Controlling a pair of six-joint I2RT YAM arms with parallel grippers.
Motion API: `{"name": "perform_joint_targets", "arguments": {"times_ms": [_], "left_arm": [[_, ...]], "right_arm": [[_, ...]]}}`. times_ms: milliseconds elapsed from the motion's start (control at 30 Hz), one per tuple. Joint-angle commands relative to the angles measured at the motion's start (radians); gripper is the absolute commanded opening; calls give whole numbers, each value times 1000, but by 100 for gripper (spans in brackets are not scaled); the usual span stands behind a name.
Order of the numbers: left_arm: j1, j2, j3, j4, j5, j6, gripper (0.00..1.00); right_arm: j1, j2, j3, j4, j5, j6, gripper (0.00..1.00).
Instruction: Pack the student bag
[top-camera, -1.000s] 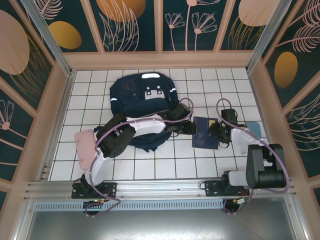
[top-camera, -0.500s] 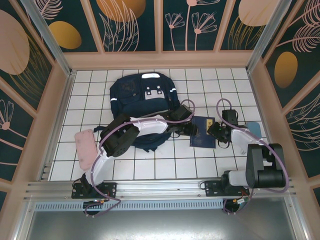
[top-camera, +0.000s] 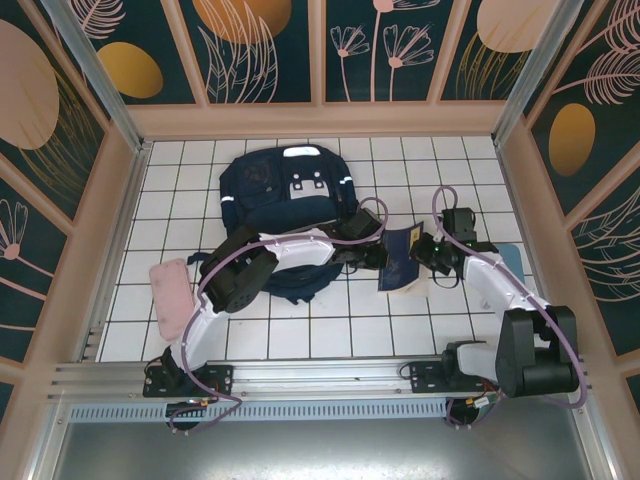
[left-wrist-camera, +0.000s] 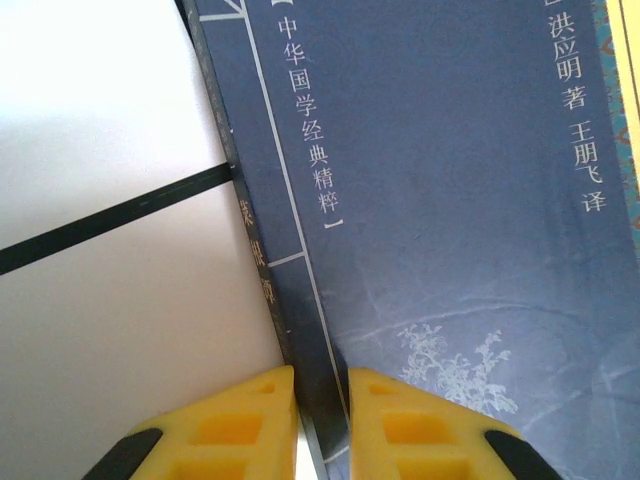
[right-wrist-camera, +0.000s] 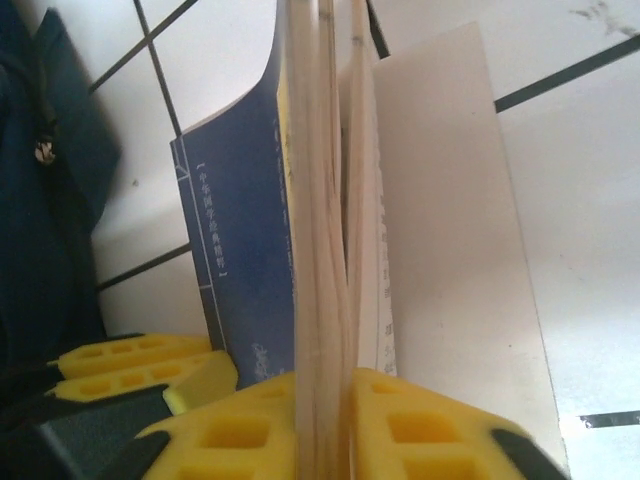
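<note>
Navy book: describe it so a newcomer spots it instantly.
On the white tiled table, find the big navy student bag. Right of it, the book stands tilted on edge, gripped between left claw and right claw. Unlike the soft pink pouch at left, it is thin, navy, with white Chinese lettering.

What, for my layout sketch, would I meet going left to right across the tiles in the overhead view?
pink pouch → student bag → left gripper → navy book → right gripper
</note>
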Motion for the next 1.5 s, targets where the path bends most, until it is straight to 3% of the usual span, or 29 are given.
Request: {"name": "perform_joint_targets", "arguments": {"times_ms": [0, 133, 267, 400, 567, 833, 967, 1133, 1233, 1467], "left_arm": [[-16, 46, 22, -21, 17, 26, 18], [-17, 20, 46, -43, 0, 44, 22], [-15, -44, 86, -71, -42, 89, 40], [13, -155, 85, -72, -118, 127, 59], [104, -311, -12, -17, -69, 103, 72], [265, -477, -233, 190, 247, 14, 88], [297, -493, -295, 294, 341, -63, 88], [301, -477, -311, 425, 445, -163, 77], [300, -480, -307, 470, 474, -191, 66], [303, -499, -308, 498, 477, -204, 27]], "right_arm": [[30, 19, 36, -66, -2, -14, 9], [62, 5, 77, -109, 101, -2, 3], [60, -57, 116, -132, 170, 9, 0], [55, -155, 144, -91, 155, 7, 0], [21, -210, 175, 9, -35, 4, 0], [11, -191, 175, 214, -419, 100, 0], [12, -161, 156, 323, -533, 152, 0], [13, -122, 148, 380, -615, 180, 0], [11, -114, 148, 384, -622, 176, 0], [0, -94, 154, 342, -603, 150, 0]]}}
